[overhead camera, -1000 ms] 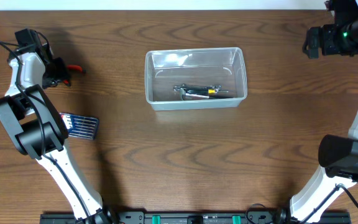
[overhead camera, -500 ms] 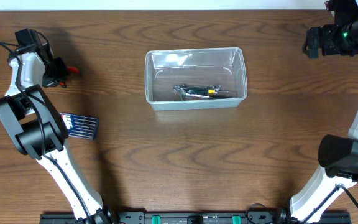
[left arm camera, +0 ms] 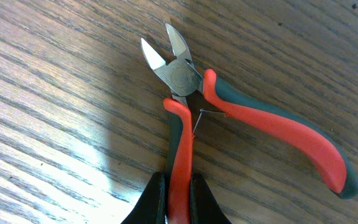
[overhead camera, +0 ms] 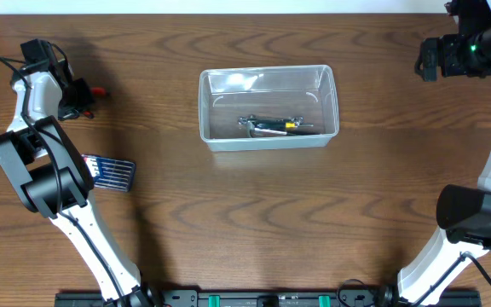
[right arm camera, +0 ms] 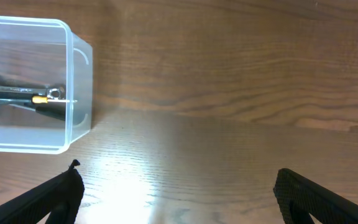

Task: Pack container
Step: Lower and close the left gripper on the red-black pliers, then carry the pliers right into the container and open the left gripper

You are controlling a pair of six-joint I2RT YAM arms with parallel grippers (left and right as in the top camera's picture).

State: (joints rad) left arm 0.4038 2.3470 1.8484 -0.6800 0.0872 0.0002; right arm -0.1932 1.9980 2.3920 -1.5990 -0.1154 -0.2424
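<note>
One handle (left arm camera: 180, 146) of the red cutters (left arm camera: 182, 74) is clamped in my left gripper (left arm camera: 179, 193), well left of the container (overhead camera: 268, 141). Lift slowly and level: the free handle (left arm camera: 272, 130) may swing. My right gripper (right arm camera: 178, 180) gapes, right of the container.

The table (overhead camera: 254, 222) in front of me is dark brown wood with a strong grain. A clear plastic container (overhead camera: 201, 107) stands on it toward the far middle. Well off to my left, red-handled pliers (left arm camera: 253, 118) are held by one handle in my left gripper, low at the wood, blades parted. Nearer me on that side lies a small dark case (overhead camera: 113, 173) of bits.
</note>
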